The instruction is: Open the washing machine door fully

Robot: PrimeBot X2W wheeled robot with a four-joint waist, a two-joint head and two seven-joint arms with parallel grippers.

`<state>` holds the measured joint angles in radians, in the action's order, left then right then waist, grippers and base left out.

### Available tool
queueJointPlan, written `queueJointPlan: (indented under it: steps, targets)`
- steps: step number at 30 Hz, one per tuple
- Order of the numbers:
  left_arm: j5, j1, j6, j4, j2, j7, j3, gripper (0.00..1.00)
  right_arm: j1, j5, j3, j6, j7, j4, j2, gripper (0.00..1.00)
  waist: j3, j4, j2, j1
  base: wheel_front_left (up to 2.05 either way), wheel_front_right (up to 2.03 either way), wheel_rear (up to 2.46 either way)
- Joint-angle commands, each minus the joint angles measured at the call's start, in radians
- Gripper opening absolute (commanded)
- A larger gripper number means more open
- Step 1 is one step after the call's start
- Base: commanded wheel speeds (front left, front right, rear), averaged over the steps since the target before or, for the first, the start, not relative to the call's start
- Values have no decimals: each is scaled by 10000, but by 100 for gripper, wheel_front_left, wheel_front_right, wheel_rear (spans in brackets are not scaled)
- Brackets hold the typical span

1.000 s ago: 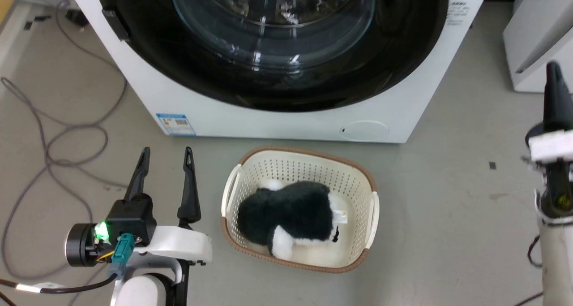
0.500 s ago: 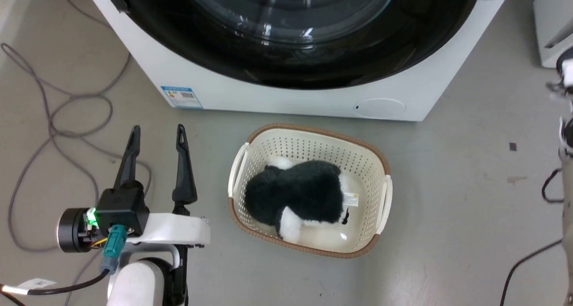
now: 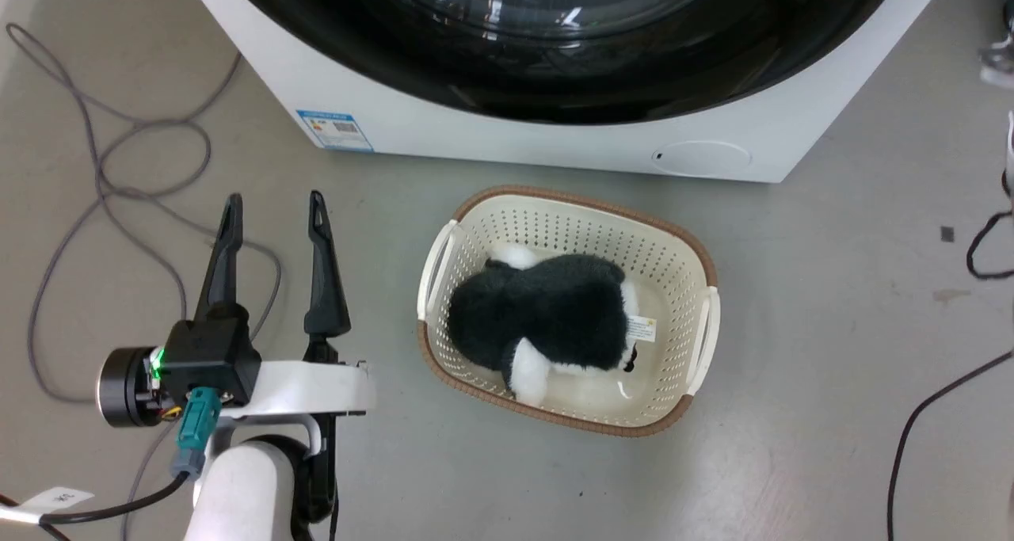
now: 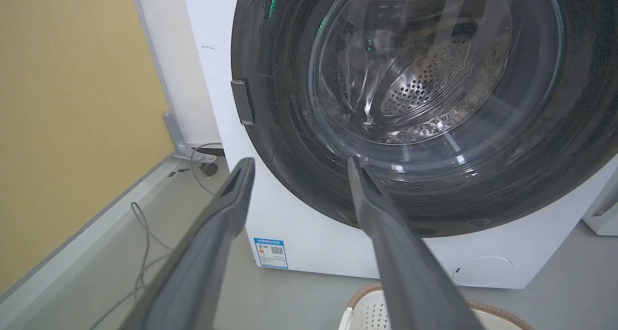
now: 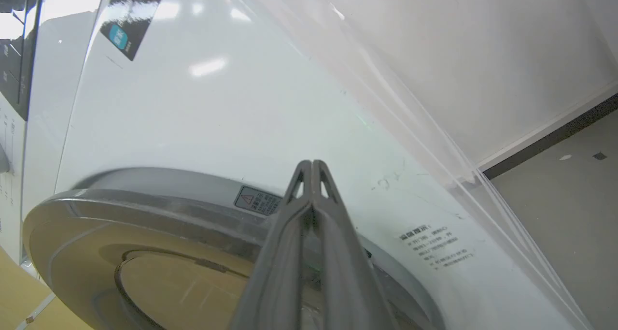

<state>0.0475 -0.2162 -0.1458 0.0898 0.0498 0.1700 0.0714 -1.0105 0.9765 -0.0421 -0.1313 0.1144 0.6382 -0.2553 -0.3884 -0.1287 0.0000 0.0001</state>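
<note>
left gripper (image 3: 274, 202) spread wide, empty, at 8 o'clock of the shut washing machine door (image 3: 554, 81); right gripper (image 5: 312, 165) pinched together, empty.

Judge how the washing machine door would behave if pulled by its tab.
The washing machine door looks rigid, so it should swing as one piece. Its glossy black rim is probably slippery; the small handle tab seems the surest hold. The bulging glass suggests weight.

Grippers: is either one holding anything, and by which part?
Nothing is held: the left gripper is open and empty, the right gripper shut on nothing.
</note>
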Motion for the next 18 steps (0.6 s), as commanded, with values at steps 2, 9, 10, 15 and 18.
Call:
queueJointPlan:
  steps: [2, 9, 10, 15, 18]
  targets:
    - [37, -280, -106, 90, 4, 146, 37, 100, -598, 329, 210, 3, -31, 337, -179, 0, -151, -64, 0, -1, 0, 0, 0]
    - [94, -437, -264, 170, 4, 292, 144, 100, -1244, 812, 792, 3, -481, 803, -328, 0, -402, -131, 0, -1, 0, 0, 0]
    - [104, -461, -280, 170, 4, 313, 153, 100, -1325, 911, 887, 3, -633, 854, -339, 0, -435, -137, 0, -1, 0, 0, 0]
    - [169, -633, -321, 152, 4, 418, 183, 100, -1704, 1343, 1360, 4, -1160, 1076, -473, 0, -590, -192, 0, -1, 0, 0, 0]
    - [207, -708, -366, 162, 4, 481, 214, 100, -1874, 1689, 1642, 4, -1606, 1159, -544, 0, -658, -230, 0, -1, 0, 0, 0]
